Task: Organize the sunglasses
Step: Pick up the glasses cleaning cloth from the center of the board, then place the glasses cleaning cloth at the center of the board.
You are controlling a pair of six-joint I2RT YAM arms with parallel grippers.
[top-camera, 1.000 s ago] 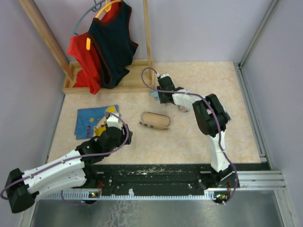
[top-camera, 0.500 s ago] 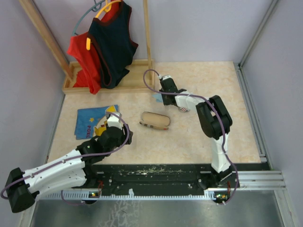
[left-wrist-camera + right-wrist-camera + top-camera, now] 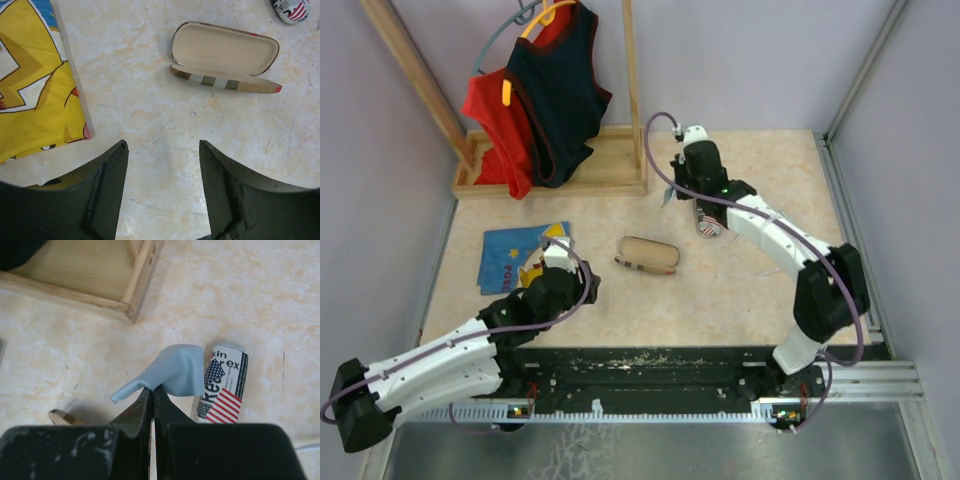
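Note:
Only a bit of one pair of sunglasses shows, its white arm at the right; the other pair is hidden or out of view. My right gripper [image 3: 153, 390] is shut on a corner of a light-blue cloth [image 3: 177, 372] and holds it above the floor next to the flag-print case [image 3: 225, 385]. In the top view that gripper [image 3: 672, 190] is near the rack base, with the flag-print case [image 3: 707, 222] just right of it. My left gripper [image 3: 162, 145] is open and empty, low over bare floor. The open plaid case [image 3: 225, 55] lies ahead of it, empty inside; it also shows in the top view [image 3: 648, 254].
A blue and yellow cartoon cloth [image 3: 510, 255] lies flat at the left, beside my left gripper [image 3: 560, 250]. A wooden rack base [image 3: 560, 170] with red and dark tops [image 3: 545, 90] on hangers stands at the back left. Walls close in both sides.
My right arm has stretched out and swung right and back, lifting the light-blue cloth off the floor. The left arm has barely moved.

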